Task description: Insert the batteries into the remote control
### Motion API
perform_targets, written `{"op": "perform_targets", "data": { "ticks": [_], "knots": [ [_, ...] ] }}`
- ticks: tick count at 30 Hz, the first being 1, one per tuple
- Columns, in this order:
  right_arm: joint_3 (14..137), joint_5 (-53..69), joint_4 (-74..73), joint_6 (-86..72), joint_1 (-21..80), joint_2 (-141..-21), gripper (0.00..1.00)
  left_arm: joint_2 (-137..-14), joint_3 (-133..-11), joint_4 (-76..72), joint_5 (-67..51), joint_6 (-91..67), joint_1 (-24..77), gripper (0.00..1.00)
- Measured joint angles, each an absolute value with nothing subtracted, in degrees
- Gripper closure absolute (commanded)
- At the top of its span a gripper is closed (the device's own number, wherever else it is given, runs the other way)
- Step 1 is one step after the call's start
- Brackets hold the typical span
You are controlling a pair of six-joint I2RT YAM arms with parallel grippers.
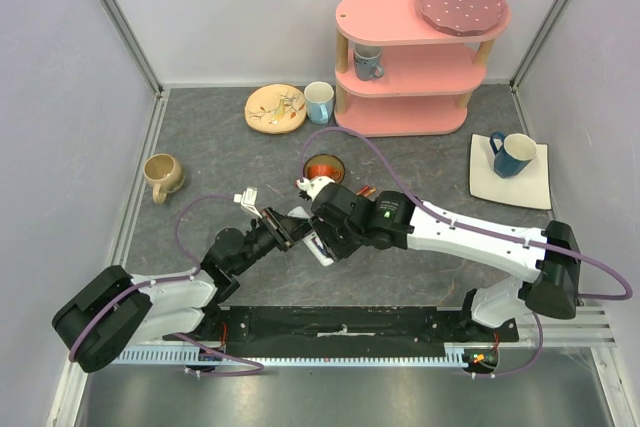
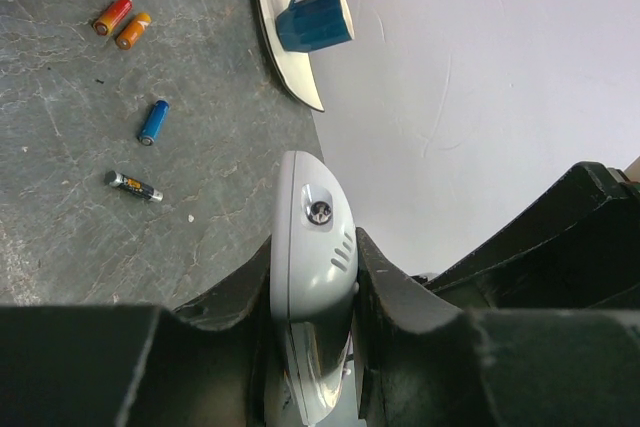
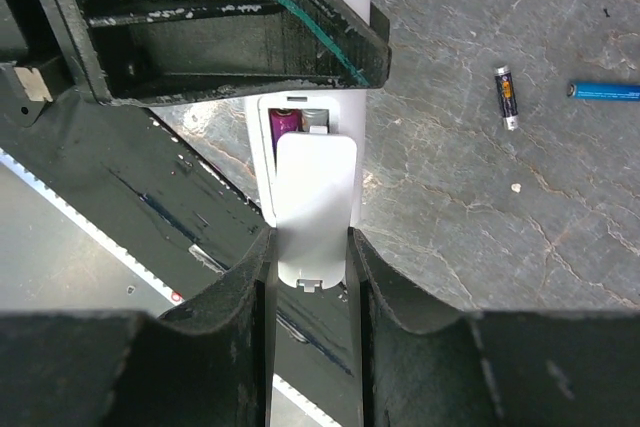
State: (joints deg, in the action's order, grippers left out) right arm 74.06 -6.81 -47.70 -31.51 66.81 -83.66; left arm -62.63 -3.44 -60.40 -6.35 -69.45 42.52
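Note:
The white remote control (image 2: pixel 312 237) is held off the table, and my left gripper (image 2: pixel 312 252) is shut on its body. In the right wrist view its open compartment shows a purple battery (image 3: pixel 283 123). My right gripper (image 3: pixel 312 244) is shut on the white battery cover (image 3: pixel 315 197), which lies over the lower part of that compartment. From above, the two grippers (image 1: pixel 283 229) (image 1: pixel 322 232) meet nose to nose at mid-table. Loose batteries lie on the table: red (image 2: pixel 112 15), orange (image 2: pixel 132 30), blue (image 2: pixel 153 122) and dark silver (image 2: pixel 134 185).
A dark bowl (image 1: pixel 322 165) sits just behind the grippers. A blue mug (image 1: pixel 512 152) stands on a white square plate (image 1: pixel 535 185) at the right. A pink shelf (image 1: pixel 420 57) stands at the back, with a wooden plate (image 1: pixel 275 107) and a white mug (image 1: pixel 318 102) beside it. A beige mug (image 1: pixel 162 175) is at the left.

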Motion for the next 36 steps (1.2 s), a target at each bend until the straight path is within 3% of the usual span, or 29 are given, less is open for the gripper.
{"op": "perform_targets", "data": {
  "ticks": [36],
  "knots": [
    [77.3,-4.9,-48.0,-29.7,66.9,-87.9,0.88,-60.7,-2.8,-59.1,-7.4,-67.9,42.6,0.98]
  ]
}}
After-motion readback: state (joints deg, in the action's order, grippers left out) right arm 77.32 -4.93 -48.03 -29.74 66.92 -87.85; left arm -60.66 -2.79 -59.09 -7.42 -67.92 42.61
